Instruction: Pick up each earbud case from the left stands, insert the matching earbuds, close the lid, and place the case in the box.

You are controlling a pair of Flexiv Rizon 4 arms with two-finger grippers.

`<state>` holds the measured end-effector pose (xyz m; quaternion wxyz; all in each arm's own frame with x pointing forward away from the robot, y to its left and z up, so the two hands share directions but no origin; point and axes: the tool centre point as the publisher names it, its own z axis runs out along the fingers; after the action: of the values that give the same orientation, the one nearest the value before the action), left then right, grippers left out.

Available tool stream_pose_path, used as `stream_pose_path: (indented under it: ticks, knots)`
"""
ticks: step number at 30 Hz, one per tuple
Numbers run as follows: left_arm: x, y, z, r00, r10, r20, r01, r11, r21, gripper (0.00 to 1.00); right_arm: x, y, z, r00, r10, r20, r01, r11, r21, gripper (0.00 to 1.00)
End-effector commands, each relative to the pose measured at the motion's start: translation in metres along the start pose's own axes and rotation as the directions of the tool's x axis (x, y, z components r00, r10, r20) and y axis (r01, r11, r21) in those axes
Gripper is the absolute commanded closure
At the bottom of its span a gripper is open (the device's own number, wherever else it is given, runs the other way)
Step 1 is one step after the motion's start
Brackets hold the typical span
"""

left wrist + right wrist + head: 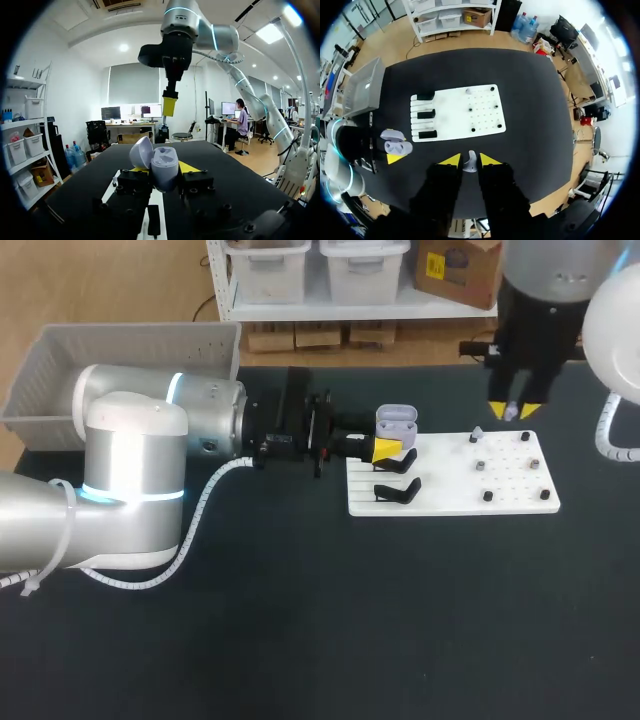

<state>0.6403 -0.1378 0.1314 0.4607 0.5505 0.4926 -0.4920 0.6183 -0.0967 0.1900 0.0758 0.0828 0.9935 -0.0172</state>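
A light lilac earbud case (164, 169) with its lid open sits between my left gripper's yellow tips, and the left gripper (390, 446) is shut on it. It hovers over the left end of the white board (455, 485), just above the three black stands (397, 490). My right gripper (514, 411) hangs above the board's far right corner, shut on a small white earbud (470, 162). In the right wrist view the case (395, 143) lies off the board's stand end. Another small earbud (476, 434) rests on the board's far edge.
A grey plastic bin (100, 360) stands at the table's far left, behind my left arm. Several small dark pegs (487, 496) dot the right half of the board. The dark tabletop spreads wide in front of the board.
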Motion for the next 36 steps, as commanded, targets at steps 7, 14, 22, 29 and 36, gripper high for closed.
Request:
stream_pose_path:
  ticks: [7, 14, 22, 29, 36]
  knots:
    - [0.001, -0.001, 0.000, 1.000, 0.003, 0.003, -0.003, 1.000, -0.005, 1.00, 0.030, 0.019, -0.024, 0.968, 0.250, 0.019, -0.250, 0.968, -0.011, 1.00]
    - [0.001, -0.001, 0.000, 1.000, 0.003, 0.003, -0.003, 1.000, -0.005, 1.00, 0.035, 0.050, -0.024, 0.958, 0.286, -0.019, -0.285, 0.958, 0.038, 1.00]
    - [0.001, -0.001, 0.000, 1.000, 0.003, 0.003, -0.003, 1.000, -0.005, 1.00, 0.026, 0.072, -0.024, 0.953, 0.300, -0.046, -0.297, 0.952, 0.070, 1.00]
    - [0.001, -0.001, 0.000, 1.000, 0.003, 0.003, -0.003, 1.000, -0.005, 1.00, 0.023, 0.086, -0.025, 0.952, 0.298, -0.066, -0.296, 0.955, 0.028, 1.00]
    - [0.001, -0.001, 0.000, 1.000, 0.003, 0.003, -0.003, 1.000, -0.005, 1.00, 0.023, 0.086, -0.025, 0.952, 0.298, -0.066, -0.296, 0.955, 0.028, 1.00]
